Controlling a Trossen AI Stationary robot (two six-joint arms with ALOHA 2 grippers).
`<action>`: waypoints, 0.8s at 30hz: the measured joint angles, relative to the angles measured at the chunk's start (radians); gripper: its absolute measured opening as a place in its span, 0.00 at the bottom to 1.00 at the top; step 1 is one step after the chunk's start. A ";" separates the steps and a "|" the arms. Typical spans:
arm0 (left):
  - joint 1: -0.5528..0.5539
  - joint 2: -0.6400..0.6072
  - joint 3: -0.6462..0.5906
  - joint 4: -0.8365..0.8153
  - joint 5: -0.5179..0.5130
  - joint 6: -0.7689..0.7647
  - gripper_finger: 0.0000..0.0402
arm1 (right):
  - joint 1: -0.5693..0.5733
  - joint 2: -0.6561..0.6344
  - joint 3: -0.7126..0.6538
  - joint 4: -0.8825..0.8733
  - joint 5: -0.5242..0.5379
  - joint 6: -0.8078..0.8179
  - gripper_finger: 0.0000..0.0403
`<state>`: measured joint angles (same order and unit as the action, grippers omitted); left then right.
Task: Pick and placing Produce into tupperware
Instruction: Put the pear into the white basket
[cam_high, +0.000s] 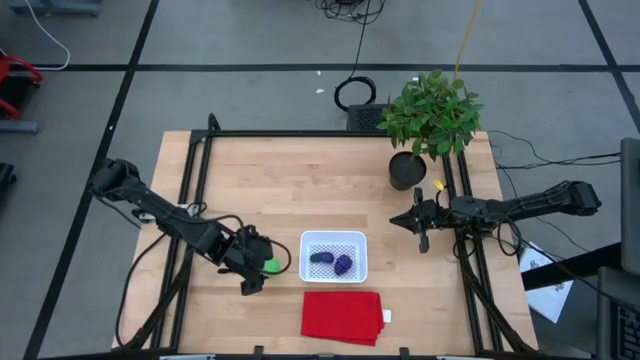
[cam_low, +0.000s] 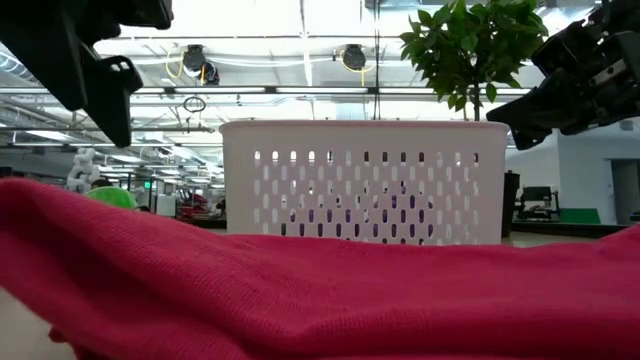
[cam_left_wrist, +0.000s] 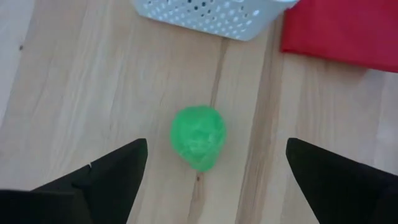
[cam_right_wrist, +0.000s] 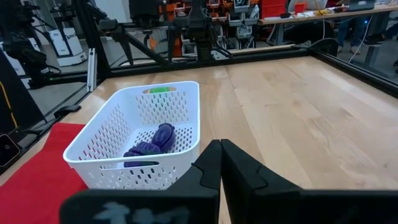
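Note:
The white perforated tupperware (cam_high: 334, 256) stands on the table with both dark purple lumps (cam_high: 332, 262) (cam_right_wrist: 153, 142) lying inside it. The bright green ball (cam_left_wrist: 198, 137) (cam_high: 270, 266) rests on the wood just left of the container. My left gripper (cam_high: 253, 267) (cam_left_wrist: 214, 163) hovers above the ball, open, a finger on either side of it, touching nothing. My right gripper (cam_high: 417, 224) (cam_right_wrist: 221, 163) waits shut over the table's right part, near the plant pot.
A flat red cloth (cam_high: 342, 316) lies at the near edge, just in front of the tupperware. A leafy potted plant (cam_high: 428, 118) stands at the far right. Black frame rails (cam_high: 195, 190) run along both table sides. Bare wood (cam_high: 290, 185) stretches across the far half.

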<state>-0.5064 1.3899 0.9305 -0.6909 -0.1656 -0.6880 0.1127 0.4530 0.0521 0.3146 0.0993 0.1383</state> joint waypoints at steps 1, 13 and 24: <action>0.000 0.000 -0.007 0.007 0.000 -0.004 0.97 | 0.000 0.000 0.000 0.000 0.000 0.000 0.00; 0.000 0.000 -0.155 0.175 -0.010 -0.039 0.97 | 0.000 0.000 0.000 -0.006 0.000 0.000 0.00; 0.000 0.000 -0.257 0.352 -0.042 -0.031 0.97 | 0.000 0.000 0.000 -0.007 0.000 0.000 0.00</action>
<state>-0.5064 1.3895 0.6730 -0.3385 -0.2072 -0.7189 0.1130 0.4530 0.0521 0.3080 0.0992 0.1383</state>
